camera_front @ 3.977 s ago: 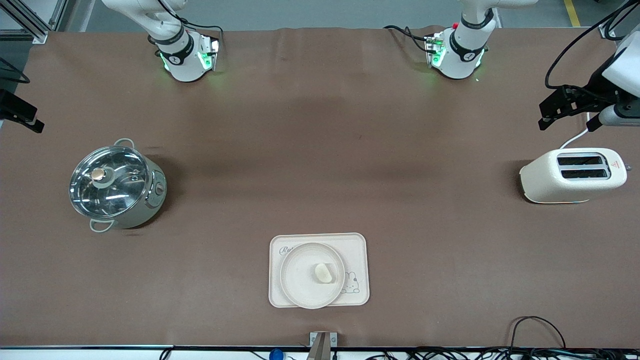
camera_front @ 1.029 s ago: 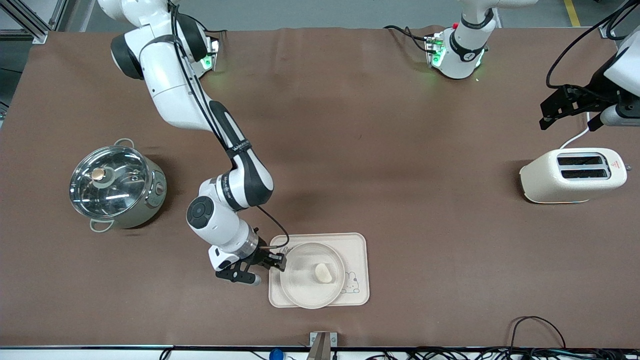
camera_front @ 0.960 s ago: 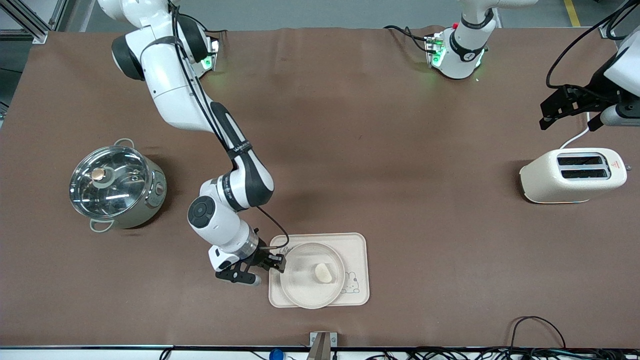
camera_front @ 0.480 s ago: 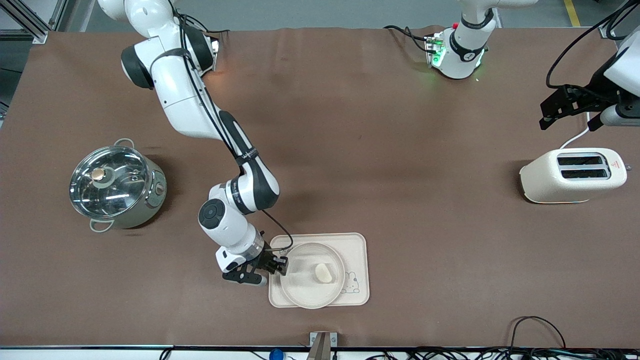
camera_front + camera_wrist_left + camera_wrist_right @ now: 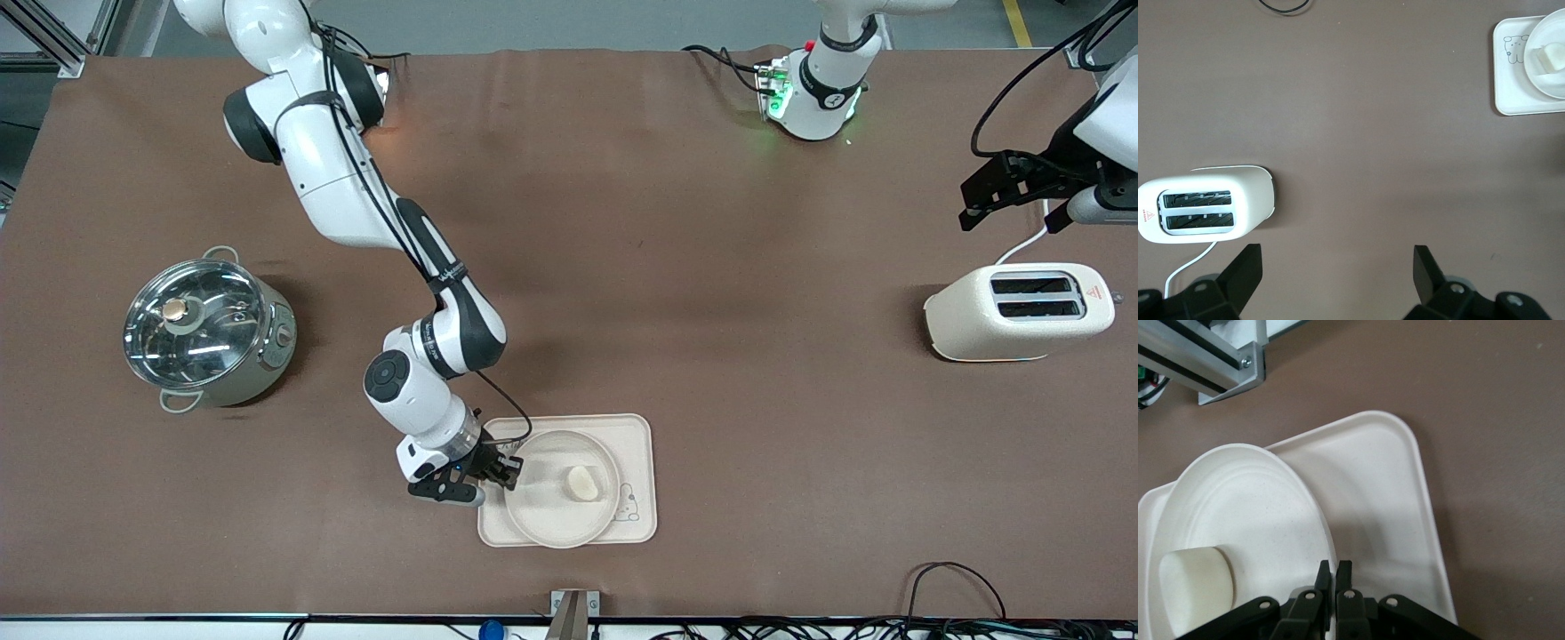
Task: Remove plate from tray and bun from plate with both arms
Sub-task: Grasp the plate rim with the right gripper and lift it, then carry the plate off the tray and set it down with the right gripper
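Plate (image 5: 558,498) sits on the rectangular cream tray (image 5: 636,453), which serves as the landmark; it covers most of the tray's half toward the right arm's end of the table. Bun (image 5: 581,483) lies inside the plate, over the tray's middle. In the right wrist view the plate's rim (image 5: 1313,503) looks raised off the tray floor on the gripper side.

Right gripper (image 5: 507,469) is at the tray's edge toward the right arm's end, fingers (image 5: 1343,577) pinched together on the plate rim.

Left gripper (image 5: 1337,267) is high over the toaster (image 5: 1019,311), well apart from the tray toward the left arm's end; fingers spread wide, holding nothing. That arm waits.

Lidded steel pot (image 5: 207,329) stands well apart from the tray toward the right arm's end and farther from the front camera than it.
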You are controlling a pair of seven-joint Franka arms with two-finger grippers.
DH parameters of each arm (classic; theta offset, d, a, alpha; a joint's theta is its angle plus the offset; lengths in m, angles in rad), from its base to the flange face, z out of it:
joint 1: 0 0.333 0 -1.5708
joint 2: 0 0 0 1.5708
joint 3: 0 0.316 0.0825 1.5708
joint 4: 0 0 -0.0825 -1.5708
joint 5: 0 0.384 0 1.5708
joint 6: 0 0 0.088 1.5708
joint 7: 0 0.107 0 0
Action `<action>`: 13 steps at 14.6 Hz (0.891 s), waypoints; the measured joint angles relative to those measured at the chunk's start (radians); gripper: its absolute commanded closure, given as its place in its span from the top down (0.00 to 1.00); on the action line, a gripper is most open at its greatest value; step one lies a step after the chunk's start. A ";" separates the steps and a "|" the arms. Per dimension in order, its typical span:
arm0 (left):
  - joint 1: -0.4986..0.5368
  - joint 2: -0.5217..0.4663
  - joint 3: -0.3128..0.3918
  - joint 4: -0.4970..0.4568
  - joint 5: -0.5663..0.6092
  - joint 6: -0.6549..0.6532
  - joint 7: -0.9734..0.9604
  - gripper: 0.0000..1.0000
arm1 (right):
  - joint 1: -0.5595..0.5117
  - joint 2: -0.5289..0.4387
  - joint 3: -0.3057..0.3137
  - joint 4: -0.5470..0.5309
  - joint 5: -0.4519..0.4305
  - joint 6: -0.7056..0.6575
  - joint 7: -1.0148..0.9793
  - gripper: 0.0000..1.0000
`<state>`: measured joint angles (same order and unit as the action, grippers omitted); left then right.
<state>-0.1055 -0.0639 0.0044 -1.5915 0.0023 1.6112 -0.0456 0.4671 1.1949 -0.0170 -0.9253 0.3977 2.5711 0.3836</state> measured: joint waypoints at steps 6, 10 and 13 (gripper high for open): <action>0.000 0.000 0.000 0.000 0.000 0.000 0.000 1.00 | -0.097 -0.049 0.197 -0.064 0.000 0.065 -0.002 0.00; 0.000 0.000 0.000 0.000 0.000 0.000 0.000 1.00 | -0.097 -0.236 0.257 -0.424 0.000 0.231 -0.033 0.00; 0.000 0.000 0.000 0.000 0.000 -0.001 0.000 1.00 | -0.202 -0.401 0.387 -0.751 0.000 0.371 -0.083 0.00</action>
<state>-0.1055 -0.0638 0.0044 -1.5912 0.0023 1.6107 -0.0452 0.2649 0.7936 0.3705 -1.6764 0.3982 2.9419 0.3005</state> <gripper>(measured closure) 0.000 0.952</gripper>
